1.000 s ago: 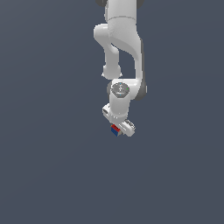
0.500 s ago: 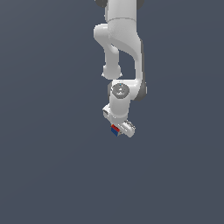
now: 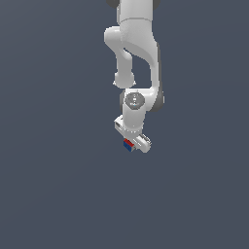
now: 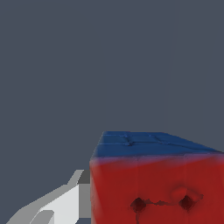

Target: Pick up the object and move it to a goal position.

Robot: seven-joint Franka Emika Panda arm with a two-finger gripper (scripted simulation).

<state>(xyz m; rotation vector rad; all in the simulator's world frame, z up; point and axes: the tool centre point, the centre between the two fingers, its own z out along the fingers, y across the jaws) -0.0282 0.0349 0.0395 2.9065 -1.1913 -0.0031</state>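
The cube (image 3: 128,144), tiny with red and blue faces, sits at the tip of my white gripper (image 3: 131,144) in the exterior view, under the arm's wrist. In the wrist view the cube (image 4: 157,183) fills the lower part of the frame, a red face toward the camera and a blue face above it. One white finger (image 4: 65,205) presses against its side; the other finger is hidden behind the cube. The gripper is shut on the cube and holds it off the grey ground.
The white arm (image 3: 138,58) hangs down from the top of the exterior view. All around is a plain dark grey surface (image 3: 58,194) with no other object or marker in view.
The gripper with the cube has shifted very slightly in the exterior view; the arm's pose is almost the same.
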